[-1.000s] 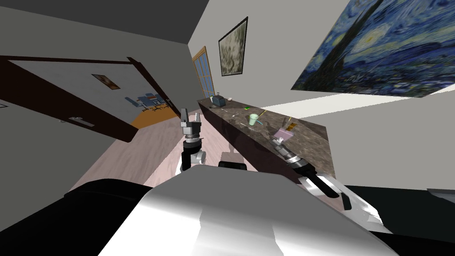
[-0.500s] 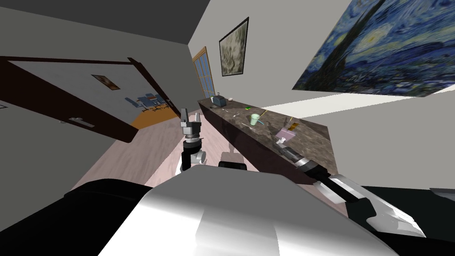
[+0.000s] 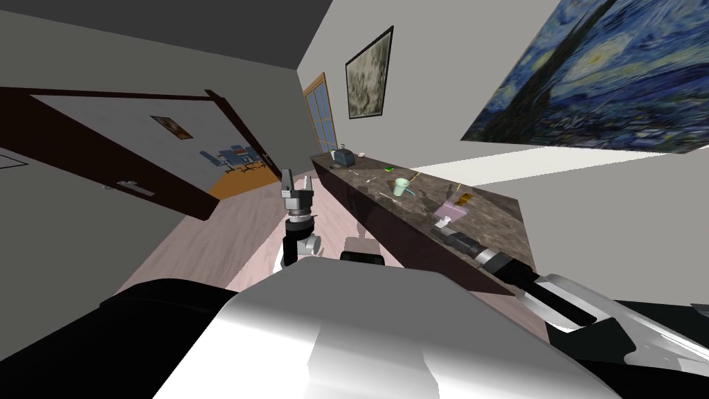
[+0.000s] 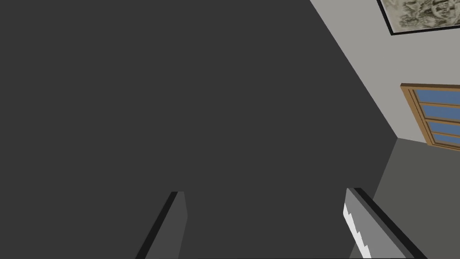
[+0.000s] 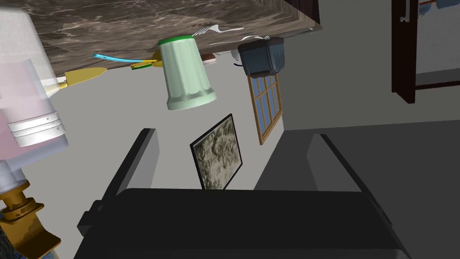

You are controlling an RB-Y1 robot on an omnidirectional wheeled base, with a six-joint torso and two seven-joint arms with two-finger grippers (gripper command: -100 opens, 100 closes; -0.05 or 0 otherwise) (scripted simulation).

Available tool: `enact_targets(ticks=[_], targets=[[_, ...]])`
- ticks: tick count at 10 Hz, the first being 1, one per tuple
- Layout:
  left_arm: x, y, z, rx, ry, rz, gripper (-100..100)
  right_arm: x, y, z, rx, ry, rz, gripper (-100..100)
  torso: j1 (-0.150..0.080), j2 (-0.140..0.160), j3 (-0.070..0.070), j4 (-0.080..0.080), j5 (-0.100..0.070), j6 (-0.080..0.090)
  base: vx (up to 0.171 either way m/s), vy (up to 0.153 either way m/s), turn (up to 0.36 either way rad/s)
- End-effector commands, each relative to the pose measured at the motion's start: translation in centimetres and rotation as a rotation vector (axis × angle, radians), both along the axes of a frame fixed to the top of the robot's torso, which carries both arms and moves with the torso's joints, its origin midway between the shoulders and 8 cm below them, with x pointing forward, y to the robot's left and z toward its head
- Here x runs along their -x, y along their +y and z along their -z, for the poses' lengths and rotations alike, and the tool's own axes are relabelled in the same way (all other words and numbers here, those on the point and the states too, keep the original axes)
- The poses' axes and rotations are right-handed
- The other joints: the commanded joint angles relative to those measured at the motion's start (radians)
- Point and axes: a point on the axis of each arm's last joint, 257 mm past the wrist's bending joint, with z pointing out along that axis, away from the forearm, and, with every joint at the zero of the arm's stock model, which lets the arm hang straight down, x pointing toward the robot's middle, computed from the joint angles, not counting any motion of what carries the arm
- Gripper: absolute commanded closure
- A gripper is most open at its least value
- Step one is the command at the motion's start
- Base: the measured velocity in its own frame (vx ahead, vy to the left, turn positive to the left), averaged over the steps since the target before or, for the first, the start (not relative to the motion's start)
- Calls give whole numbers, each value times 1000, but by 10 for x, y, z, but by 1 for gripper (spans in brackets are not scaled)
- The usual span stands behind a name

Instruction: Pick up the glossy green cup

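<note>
Right gripper: two fingers, spread apart, nothing between them. It reaches over the near edge of the tabletop.

One cup, pale green with a darker green band at its base, stands upright on the tabletop. It is ahead of the right fingertips and apart from them, in line with the gap between them and nearer the finger beside the bottle. Neither finger touches it.

One pink translucent bottle with a white cap stands just outside that same finger, closer to the gripper than the cup is. Beyond the cup lie two forks and one dark basket, well apart from the fingers.

Left gripper: raised beside the tabletop, well away from the cup, two fingers spread, nothing between them.
</note>
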Motion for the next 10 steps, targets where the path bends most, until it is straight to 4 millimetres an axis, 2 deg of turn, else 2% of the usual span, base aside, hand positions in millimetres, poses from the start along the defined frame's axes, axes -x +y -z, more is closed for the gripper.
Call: enact_targets(ticks=[1, 2, 3, 4, 5, 7, 8, 9, 10], targets=[[0, 0, 0, 0, 0, 0, 0, 10, -26, 11, 84, 44, -4, -100, 0, 0, 0, 0, 0, 0, 34, 41, 115], [0, 0, 0, 0, 0, 0, 0, 9, -30, 8, 113, 53, -19, -100, 1, -1, -1, 0, 0, 0, 30, 35, 51], [0, 0, 0, 0, 0, 0, 0, 18, -53, 16, 178, 92, -14, -100, 1, -1, -1, 0, 0, 0, 29, 36, 98], [0, 0, 0, 0, 0, 0, 0, 16, -55, 12, 202, 97, -32, -100, 1, -1, -1, 0, 0, 0, 20, 25, 72], [0, 0, 0, 0, 0, 0, 0, 26, -77, 18, 263, 135, -25, -100, 0, 0, 0, 0, 0, 0, 42, 50, 133], [0, 0, 0, 0, 0, 0, 0, 22, -80, 13, 293, 141, -48, -100, 2, -2, -1, 0, 1, 0, 31, 47, 22], [0, 0, 0, 0, 0, 0, 0, 31, -103, 16, 362, 180, -50, -100, 1, 0, 0, 0, 0, 0, 33, 43, 119], [0, 0, 0, 0, 0, 0, 0, 28, -104, 12, 381, 183, -65, -100, 1, -1, -1, 0, 0, 0, 29, 37, 88], [0, 0, 0, 0, 0, 0, 0, 36, -126, 14, 445, 221, -65, -100, 1, -1, -1, 0, 0, 0, 48, 60, 168]])
